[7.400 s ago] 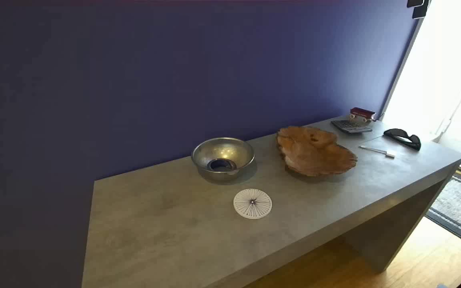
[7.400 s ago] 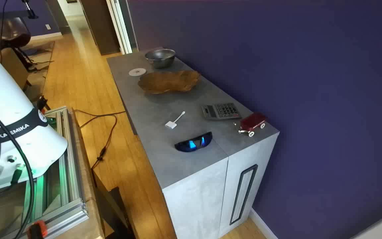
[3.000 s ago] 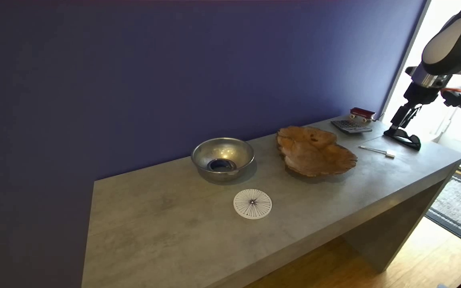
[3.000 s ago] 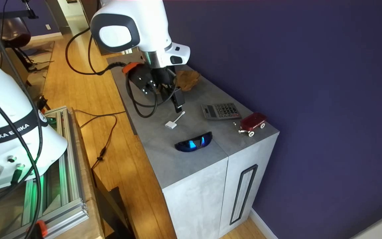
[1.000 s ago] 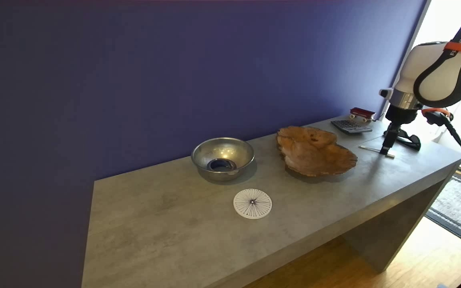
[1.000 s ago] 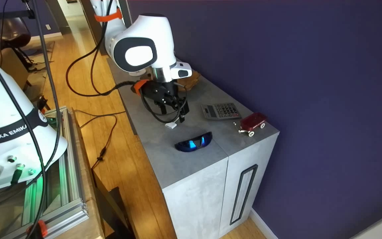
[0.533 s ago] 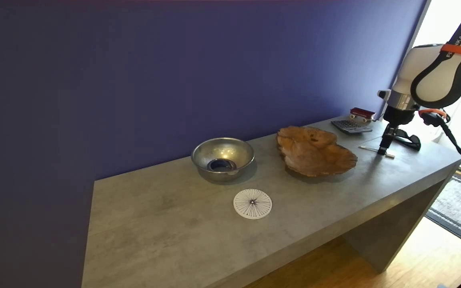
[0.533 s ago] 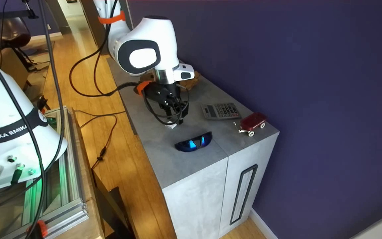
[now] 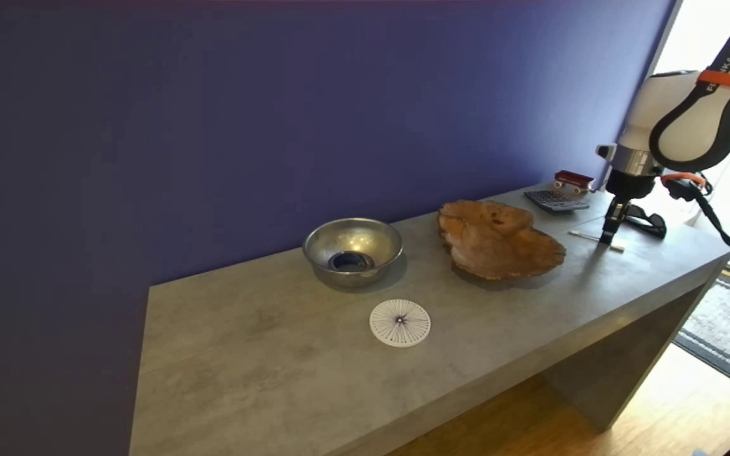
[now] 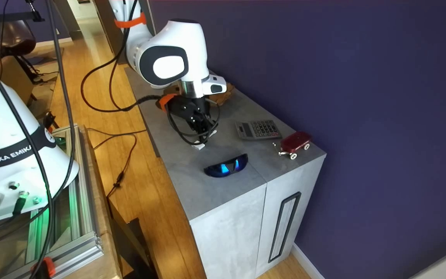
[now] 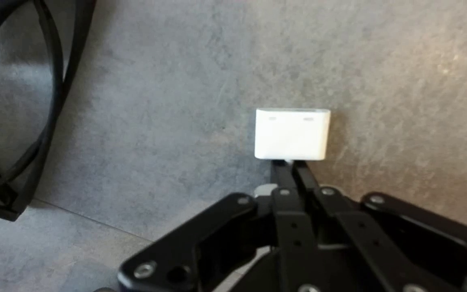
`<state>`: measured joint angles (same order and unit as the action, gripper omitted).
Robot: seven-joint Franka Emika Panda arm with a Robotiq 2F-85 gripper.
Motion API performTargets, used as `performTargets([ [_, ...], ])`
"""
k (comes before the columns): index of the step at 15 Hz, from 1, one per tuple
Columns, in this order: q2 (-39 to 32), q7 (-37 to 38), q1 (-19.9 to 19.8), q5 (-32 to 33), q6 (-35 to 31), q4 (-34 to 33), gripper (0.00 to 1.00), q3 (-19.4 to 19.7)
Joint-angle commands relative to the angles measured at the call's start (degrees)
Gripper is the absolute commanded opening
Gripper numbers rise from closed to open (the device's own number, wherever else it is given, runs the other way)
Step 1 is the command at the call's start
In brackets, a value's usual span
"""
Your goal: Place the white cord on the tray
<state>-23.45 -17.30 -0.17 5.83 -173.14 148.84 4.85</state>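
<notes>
The white cord [image 11: 292,134] is a short white cable with a flat rectangular block at its end, lying on the grey countertop. In the wrist view my gripper [image 11: 289,165] is shut on the thin cable right behind the block, and the fingers hide most of the strand. In an exterior view the gripper [image 9: 606,239] points down at the counter, with cord ends showing on both sides of it. The tray [image 9: 498,244], a wide reddish-brown wooden dish, stands between the cord and the metal bowl. The arm partly covers the tray [image 10: 225,95] in an exterior view.
Black sunglasses [image 10: 227,166] lie close to the gripper. A calculator [image 10: 259,130] and a red toy wagon [image 10: 295,142] are near the wall. Beyond the tray stand a silver metal bowl [image 9: 320,244] with a dark dish [image 9: 350,261] inside and a white disc [image 9: 400,323].
Over the last seconds my gripper came down to the counter over the cord. Within the last second the jaws closed on the cable, with only a slight shift of the arm.
</notes>
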Motion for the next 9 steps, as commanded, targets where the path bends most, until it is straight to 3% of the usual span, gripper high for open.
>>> performTargets([
  [1,1.9,1.9,-1.1,1.7,1.2,0.7,0.0,-0.7],
  [5,11.3,-3.4,-8.9,-0.4,0.7,6.0,0.01,-9.5],
  [7,16.5,-8.5,-15.2,-4.5,0.5,8.4,0.01,-18.2],
  [9,18.2,-17.3,-18.3,-15.8,-0.8,9.2,0.01,-27.3],
])
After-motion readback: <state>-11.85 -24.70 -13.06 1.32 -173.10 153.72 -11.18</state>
